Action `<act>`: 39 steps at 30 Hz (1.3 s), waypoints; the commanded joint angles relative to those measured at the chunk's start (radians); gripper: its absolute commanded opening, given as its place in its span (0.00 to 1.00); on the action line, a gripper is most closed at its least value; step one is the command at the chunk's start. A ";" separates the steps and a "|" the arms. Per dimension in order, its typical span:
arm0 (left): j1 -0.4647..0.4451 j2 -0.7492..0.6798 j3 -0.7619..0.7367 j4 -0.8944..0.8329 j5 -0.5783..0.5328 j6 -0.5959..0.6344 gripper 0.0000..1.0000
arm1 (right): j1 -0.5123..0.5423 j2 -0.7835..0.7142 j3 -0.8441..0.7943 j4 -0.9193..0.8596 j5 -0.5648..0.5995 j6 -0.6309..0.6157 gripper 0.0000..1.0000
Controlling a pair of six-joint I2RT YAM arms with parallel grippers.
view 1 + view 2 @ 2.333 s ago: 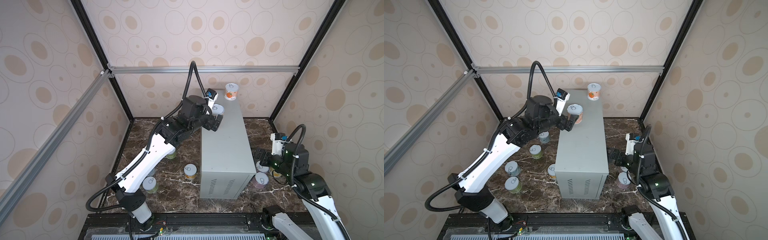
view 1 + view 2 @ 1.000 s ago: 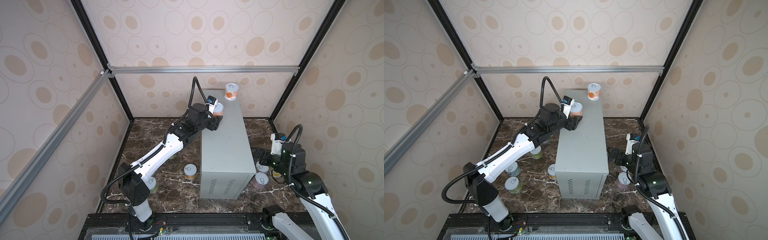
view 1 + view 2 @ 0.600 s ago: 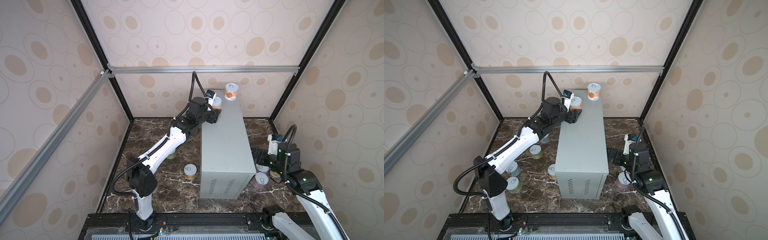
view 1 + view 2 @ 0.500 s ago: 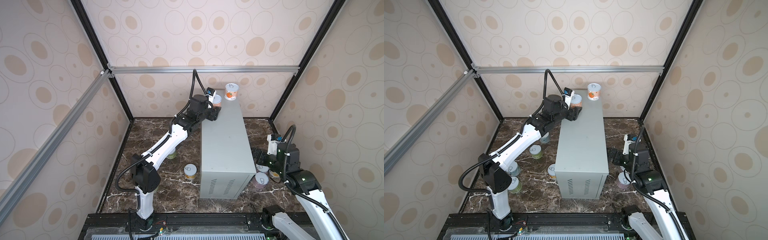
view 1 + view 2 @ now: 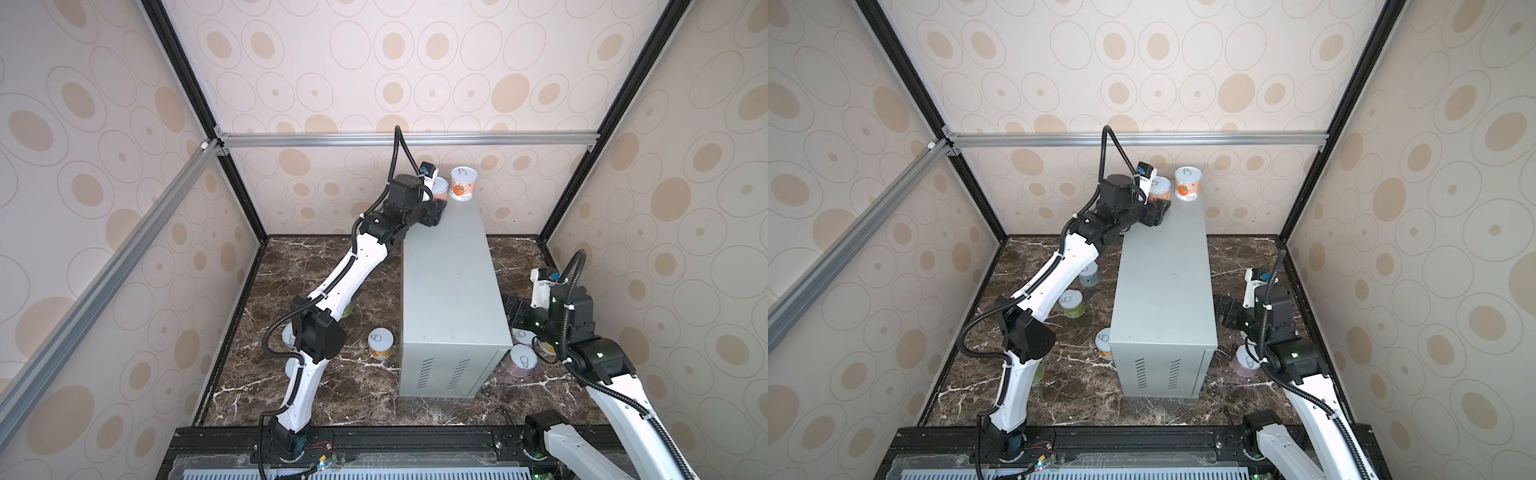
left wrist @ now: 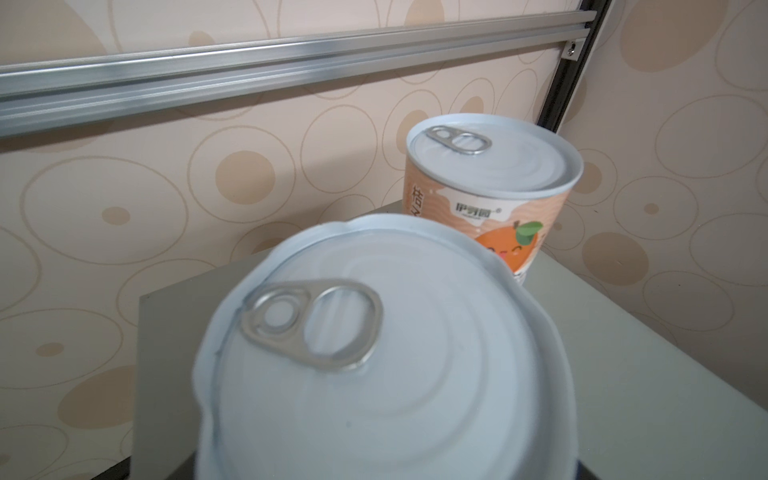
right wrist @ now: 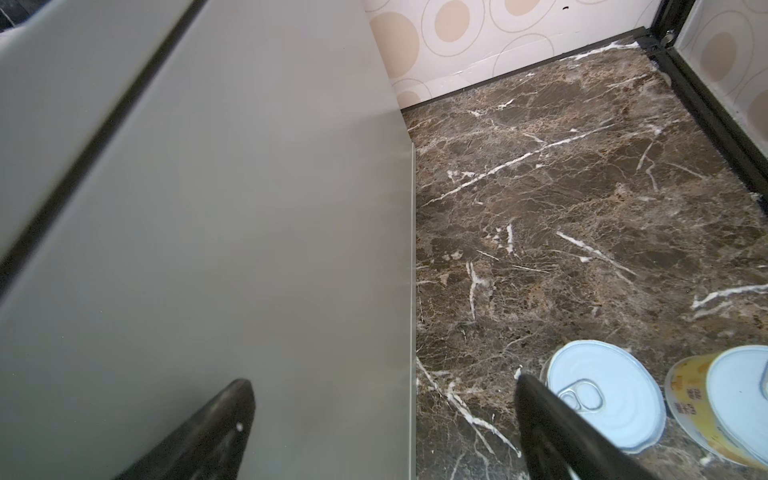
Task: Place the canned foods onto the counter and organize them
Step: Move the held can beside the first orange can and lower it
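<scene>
- Left fingers (image 5: 1162, 208) half-closed round held can (image 6: 374, 365), just beside orange can (image 6: 490, 187) on tabletop (image 6: 623, 374).
- Seat it flat before releasing; avoid nudging the neighbour.
- Right fingers (image 7: 552, 432) wide apart, empty.

Grey counter (image 5: 449, 282); brown white-veined marble floor (image 5: 311, 266); orange-labelled can (image 5: 460, 190).

**Counter (image 5: 451, 282) top:** the far end is blocked by an orange can (image 5: 463, 189) and, just beside it, a second can (image 5: 439, 187) clamped in the left end effector (image 5: 438, 203). The rest of the top, toward the vented end, is free.

**Left lane of the tabletop (image 5: 316, 257):** the left arm (image 5: 353, 274) spans it above loose cans (image 5: 1070, 302). A front can (image 5: 380, 343) stands just beside the counter wall.

**Right lane:** narrow. It is occupied by the right end effector (image 7: 382, 390), jaws spread wide. A plain can (image 7: 606, 399) and a yellow can (image 7: 685, 399) stand beside one finger. The marble beyond them is free.
</scene>
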 commanded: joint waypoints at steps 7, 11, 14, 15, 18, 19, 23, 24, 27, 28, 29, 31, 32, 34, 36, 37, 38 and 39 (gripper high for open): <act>0.032 0.067 0.080 0.019 0.064 -0.009 0.58 | 0.007 -0.001 -0.014 0.018 -0.009 -0.002 1.00; 0.035 0.097 0.112 0.024 0.074 -0.006 0.58 | 0.006 0.003 -0.012 0.016 -0.007 -0.003 1.00; 0.039 0.112 0.118 0.043 0.081 -0.010 0.58 | 0.006 0.005 -0.011 0.016 -0.011 -0.004 1.00; 0.040 0.117 0.118 0.048 0.083 -0.013 0.58 | 0.008 0.005 -0.011 0.016 -0.013 -0.006 1.00; 0.044 0.128 0.125 0.052 0.095 -0.020 0.58 | 0.007 0.000 -0.011 0.011 -0.009 -0.006 1.00; 0.045 0.128 0.126 0.052 0.096 -0.019 0.58 | 0.007 -0.002 -0.012 0.010 -0.007 -0.006 1.00; 0.044 0.128 0.124 0.046 0.089 -0.013 0.64 | 0.007 -0.003 -0.012 0.010 -0.009 -0.006 1.00; 0.045 0.126 0.124 0.043 0.087 -0.012 0.65 | 0.007 -0.003 -0.013 0.010 -0.011 -0.006 1.00; 0.045 0.123 0.124 0.033 0.081 -0.007 0.74 | 0.006 -0.002 -0.008 0.010 -0.013 -0.005 1.00; 0.044 0.120 0.124 0.030 0.082 -0.005 0.77 | 0.007 -0.003 -0.004 0.008 -0.015 -0.006 1.00; 0.044 0.117 0.124 0.027 0.084 -0.002 0.79 | 0.008 -0.003 -0.001 0.007 -0.019 -0.005 1.00; 0.045 0.110 0.124 0.022 0.083 -0.001 0.82 | 0.007 -0.004 0.005 0.003 -0.025 -0.002 1.00; 0.045 0.106 0.125 0.020 0.083 0.002 0.84 | 0.007 -0.005 0.009 0.002 -0.026 -0.002 1.00; 0.045 0.099 0.125 0.013 0.085 0.004 0.87 | 0.008 -0.009 0.010 0.002 -0.026 -0.002 1.00; 0.044 0.091 0.123 0.008 0.086 0.003 0.88 | 0.007 -0.009 0.010 0.002 -0.027 0.000 1.00; 0.045 0.087 0.122 0.004 0.086 0.002 0.89 | 0.006 -0.010 0.009 0.002 -0.028 0.000 0.99; 0.044 0.083 0.121 0.002 0.086 0.003 0.90 | 0.007 -0.012 0.008 0.002 -0.028 -0.001 1.00; 0.044 0.078 0.120 -0.002 0.085 0.002 0.90 | 0.007 -0.013 0.009 0.001 -0.029 0.001 1.00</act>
